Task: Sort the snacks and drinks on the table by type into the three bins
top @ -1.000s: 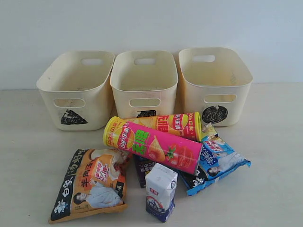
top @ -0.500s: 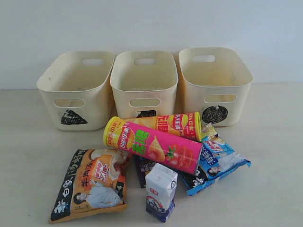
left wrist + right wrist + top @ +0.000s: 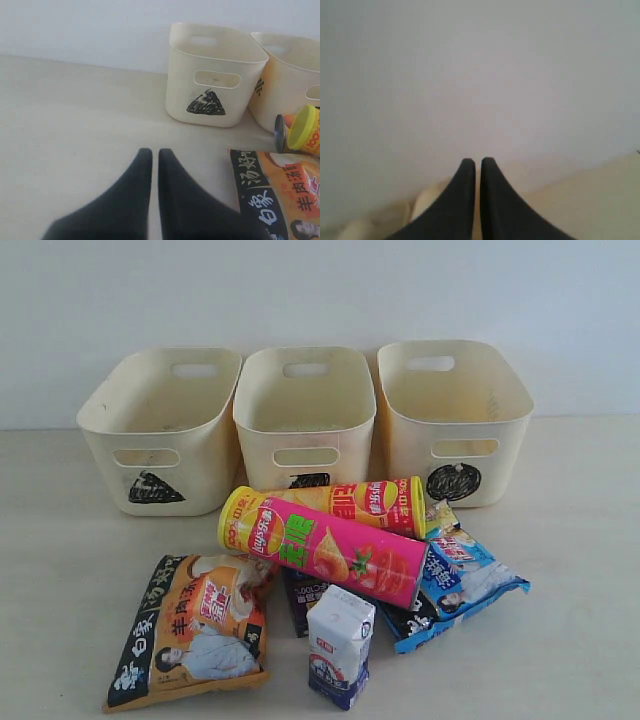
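Three cream bins stand in a row at the back: triangle bin (image 3: 160, 430), square bin (image 3: 305, 418), circle bin (image 3: 453, 420). In front lie a pink crisp tube (image 3: 340, 552) across a yellow-orange-red tube (image 3: 345, 502), both with yellow lids. An orange-black bag (image 3: 195, 628) lies at the left, a blue-white bag (image 3: 462, 580) at the right. A white and blue carton (image 3: 340, 645) stands in front; a dark purple carton (image 3: 300, 600) lies behind it, partly hidden. My left gripper (image 3: 155, 152) is shut and empty, beside the orange-black bag (image 3: 280, 190). My right gripper (image 3: 477, 162) is shut, empty, facing the wall.
The triangle bin (image 3: 212, 75) and part of the square bin (image 3: 295, 75) show in the left wrist view, with a tube's yellow lid (image 3: 305, 129). A pale wall (image 3: 320, 290) rises behind the bins. Neither arm shows in the exterior view.
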Controlling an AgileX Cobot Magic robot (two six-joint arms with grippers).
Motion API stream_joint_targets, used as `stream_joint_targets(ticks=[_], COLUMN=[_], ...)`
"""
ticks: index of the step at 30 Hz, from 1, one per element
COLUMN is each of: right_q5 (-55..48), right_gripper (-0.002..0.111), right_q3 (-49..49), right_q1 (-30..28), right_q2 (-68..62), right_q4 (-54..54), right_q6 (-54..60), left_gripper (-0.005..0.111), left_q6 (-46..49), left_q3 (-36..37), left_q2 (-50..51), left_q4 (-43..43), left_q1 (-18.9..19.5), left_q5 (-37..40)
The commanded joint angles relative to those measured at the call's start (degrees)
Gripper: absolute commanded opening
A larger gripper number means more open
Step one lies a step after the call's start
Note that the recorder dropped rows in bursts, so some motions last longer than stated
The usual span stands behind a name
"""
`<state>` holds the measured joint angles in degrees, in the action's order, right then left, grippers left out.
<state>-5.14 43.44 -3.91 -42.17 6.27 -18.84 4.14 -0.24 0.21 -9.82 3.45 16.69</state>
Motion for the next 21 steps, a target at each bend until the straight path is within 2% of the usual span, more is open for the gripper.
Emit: stream_joint_targets(ticks=[1,7,11,21], right_q5=[-19.8,-42.4,-52.5,-60.4], right_gripper=[0.000,0.000,0.000,0.000], right_q3=[8.0,16.7,20.9,25.2], right_q1=[-0.1,-0.1,1.2,19.7], right_q2=[-9.1,-21.1,-26.7,-37.1], right_q4=[0.3,14.9,21.6,16.4], right_q6=[13.8,33.8,40.7,40.6], left_gripper=[0.004,0.004,0.004,0.004], left_q6=[0.3,0.3,0.3,0.3], left_q3=[0.2,0.2,0.2,0.2], left_q2=[-0.2,-0.2,-0.2,-0.2], left_q4=[0.2,0.2,0.2,0.2], left_q1=[0.2,0.2,0.2,0.2], left_q5=[-0.4,-0.4,-0.4,-0.4])
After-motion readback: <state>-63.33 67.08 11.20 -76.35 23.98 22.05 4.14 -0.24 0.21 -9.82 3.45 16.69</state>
